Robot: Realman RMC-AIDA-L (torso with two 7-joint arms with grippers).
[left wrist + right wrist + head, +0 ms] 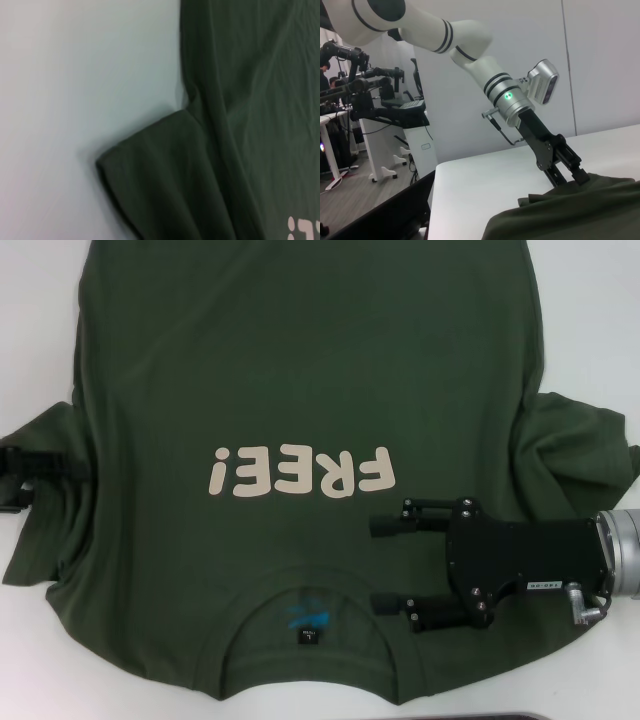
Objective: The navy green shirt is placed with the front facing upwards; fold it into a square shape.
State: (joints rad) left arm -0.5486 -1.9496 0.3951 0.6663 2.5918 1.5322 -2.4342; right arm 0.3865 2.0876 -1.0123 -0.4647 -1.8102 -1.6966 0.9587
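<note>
Shirt (300, 380) lies flat, front up, across the counter (590, 330), collar toward our body at the near edge, hem running off the far side of the head view. No fold made yet by our read.

Left tool (20, 475) sits at the left sleeve, near the counter's left edge. From the right wrist view it's down on the sleeve fabric, arm angled steeply from above, tips buried in the cloth. It's not clamped on the sleeve yet, just resting.

Right tool (385, 562) hovers over the chest just right of the collar, below the "FREE!" print (298, 472). Arm comes in flat from the right edge, tool pointing left, jaws spread wide, nothing between them.

Risks, as we judge them:
- Right sleeve is bunched near the right edge. Fold over that and the square comes out lumpy.
- Right tool pinching one layer only would drag the front off the back.
- Uneven pull between the two sides skews the shirt.
</note>
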